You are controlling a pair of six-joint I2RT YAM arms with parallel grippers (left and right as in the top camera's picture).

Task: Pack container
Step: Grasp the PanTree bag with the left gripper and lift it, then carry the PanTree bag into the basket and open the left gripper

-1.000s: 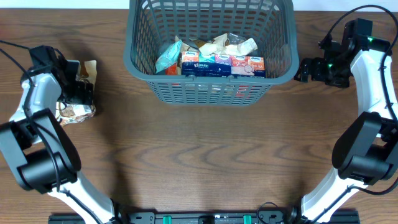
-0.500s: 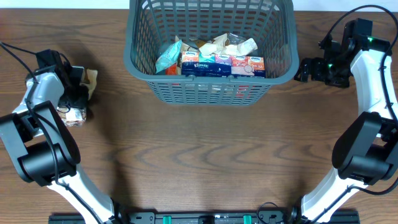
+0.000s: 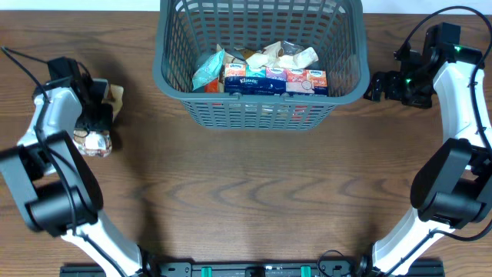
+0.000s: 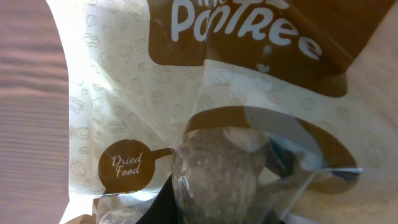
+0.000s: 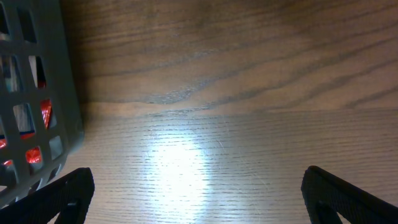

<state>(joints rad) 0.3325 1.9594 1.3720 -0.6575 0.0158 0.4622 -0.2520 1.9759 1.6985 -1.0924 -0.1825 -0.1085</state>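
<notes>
Two arms flank the container [image 3: 261, 111] overhead. The left end effector [image 3: 98, 121] has shifted slightly over a snack packet [image 3: 97, 143] on the counter [image 3: 246, 192], left of the container; the packet is gripped.

Left wrist: snack packet [image 4: 205, 124] fills the view, held in the closed gripper.

Right wrist: right end effector [image 5: 199, 193] released and empty, just right of the container [image 5: 69, 106].

In the overhead view the container [image 3: 165, 73] loses its far rim to the top edge, and the packets inside it [image 3: 265, 77] are mostly too small to read. The left gripper [image 3: 96, 117] sits over the snack packets [image 3: 96, 142], its jaws hidden under the wrist, but they are closed on a packet. A dried-food packet [image 4: 118, 106] fills the left wrist view, its brand word cut by the top edge. The right gripper [image 5: 199, 202] shows only its fingertips [image 5: 59, 196] at the bottom edge.
</notes>
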